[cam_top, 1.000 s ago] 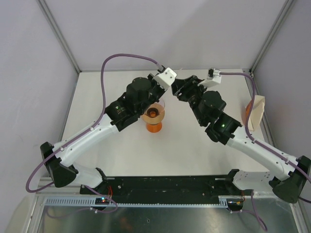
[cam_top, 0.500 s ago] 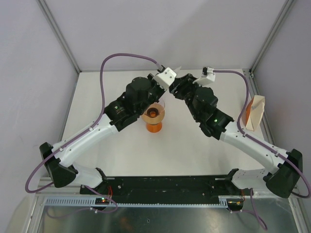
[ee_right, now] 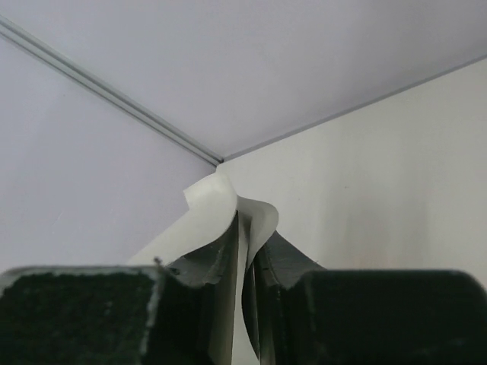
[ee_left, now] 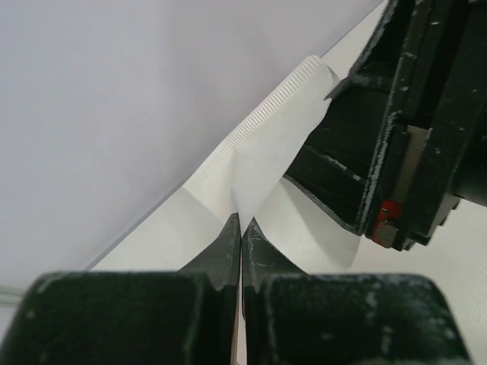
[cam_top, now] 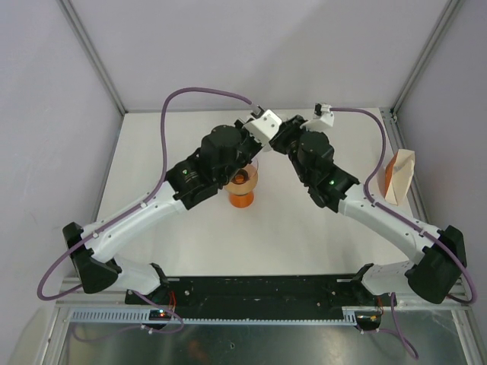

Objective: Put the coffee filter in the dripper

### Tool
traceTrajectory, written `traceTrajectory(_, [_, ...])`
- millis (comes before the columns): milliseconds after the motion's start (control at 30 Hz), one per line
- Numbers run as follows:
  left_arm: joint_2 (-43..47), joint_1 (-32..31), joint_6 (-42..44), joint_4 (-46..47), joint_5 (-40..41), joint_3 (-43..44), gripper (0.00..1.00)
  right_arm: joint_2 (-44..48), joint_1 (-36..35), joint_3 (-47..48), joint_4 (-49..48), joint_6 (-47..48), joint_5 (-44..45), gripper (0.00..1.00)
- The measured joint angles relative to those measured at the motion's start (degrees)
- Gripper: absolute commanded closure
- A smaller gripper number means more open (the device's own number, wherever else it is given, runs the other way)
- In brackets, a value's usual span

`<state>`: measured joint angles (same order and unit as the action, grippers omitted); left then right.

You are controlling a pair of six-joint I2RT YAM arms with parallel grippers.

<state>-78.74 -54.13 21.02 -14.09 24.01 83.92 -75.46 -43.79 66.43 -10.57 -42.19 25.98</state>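
Note:
The coffee filter (ee_left: 278,144) is a thin white paper with a ribbed edge, held in the air between both grippers near the table's back edge. My left gripper (ee_left: 242,228) is shut on its lower fold. My right gripper (ee_right: 247,232) is shut on another edge of the filter (ee_right: 217,209), which curls over the fingertips. In the top view the two grippers meet, left (cam_top: 268,131) and right (cam_top: 284,137), and the filter is hidden between them. The dripper (cam_top: 245,176) sits on the orange stand, partly under my left wrist.
The orange stand (cam_top: 242,199) is at the table's middle, just in front of the grippers. A tan holder with paper (cam_top: 399,176) stands at the right edge. The back wall and frame posts are close behind the grippers.
My right arm has swung left and closed in on the left gripper. My left arm has shifted slightly right. The two grippers now sit tight together.

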Motion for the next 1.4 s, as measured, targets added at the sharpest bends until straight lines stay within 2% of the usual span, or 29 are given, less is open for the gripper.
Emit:
traceTrajectory(167, [0.00, -0.17, 2.86, 0.35, 4.02, 0.00, 1.00, -0.07, 0.24, 0.00, 1.36, 1.16, 0.09, 0.98])
traceTrajectory(467, [0.11, 0.85, 4.70, 1.07, 5.40, -0.39, 0.98, 0.46, 1.49, 2.47, 9.64, 5.46, -4.74, 1.00])
traceTrajectory(600, [1.73, 1.03, 4.37, 0.76, 5.33, -2.56, 0.66, -1.07, 1.55, 8.39, 17.44, 8.41, -6.12, 1.00])
traceTrajectory(700, [3.41, 1.31, 2.82, -1.51, 4.02, -2.93, 0.48, -4.87, 1.03, 16.11, 24.70, 10.97, -7.26, 1.00])
traceTrajectory(767, [4.79, 1.55, 1.36, -3.91, 2.14, -2.93, 0.41, -7.54, 0.70, 20.59, 28.52, 12.22, -8.52, 1.00])
traceTrajectory(867, [7.28, 2.49, -1.81, -8.70, -2.19, -2.75, 0.35, -11.13, 0.33, 26.34, 34.60, 13.97, -11.08, 1.00])
traceTrajectory(1000, [9.25, 4.87, -4.74, -13.70, -6.32, -1.27, 0.32, -14.67, 0.07, 31.98, 42.10, 15.80, -14.10, 1.00])
traceTrajectory(1233, [11.28, 9.77, -7.50, -17.25, -10.43, -1.68, 0.31, -23.89, 0.00, 46.05, 54.66, 18.67, -20.31, 1.00])
traceTrajectory(1300, [11.52, 11.15, -8.13, -17.70, -12.41, -2.56, 0.33, -26.34, -0.07, 49.31, 57.35, 19.30, -21.59, 1.00])
traceTrajectory(1400, [11.45, 13.25, -9.20, -18.67, -15.89, -3.85, 0.42, -28.81, -0.31, 52.02, 60.22, 20.11, -22.97, 1.00])
